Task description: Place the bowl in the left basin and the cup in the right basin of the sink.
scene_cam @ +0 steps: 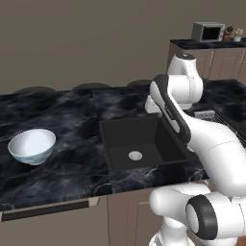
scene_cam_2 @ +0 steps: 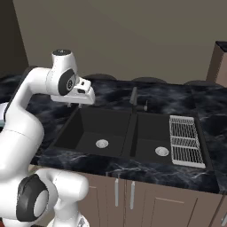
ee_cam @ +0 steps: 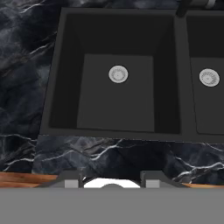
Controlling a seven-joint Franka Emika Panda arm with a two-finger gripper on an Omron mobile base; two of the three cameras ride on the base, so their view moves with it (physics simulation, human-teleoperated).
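Note:
The white bowl [scene_cam: 32, 145] with pale blue-grey markings stands upright on the black marbled counter, far left of the sink [scene_cam_2: 131, 128]. The left basin [ee_cam: 118, 92] and the right basin [ee_cam: 205, 100] are both matte black, and each has a round silver drain. My gripper [ee_cam: 111, 181] hangs open above the counter's front edge before the left basin, with nothing between its fingertips [ee_cam: 72, 181]. In the right base view the gripper [scene_cam_2: 72, 104] is over the left basin's [scene_cam_2: 95, 126] far left corner. The yellow cup is out of view.
A wire grid rack [scene_cam_2: 184, 139] lies over the right side of the right basin [scene_cam_2: 153, 133]. The dark faucet [scene_cam_2: 134, 99] rises behind the divider. A microwave [scene_cam: 208, 31] sits on a far counter at the back right. Cabinets run below the counter.

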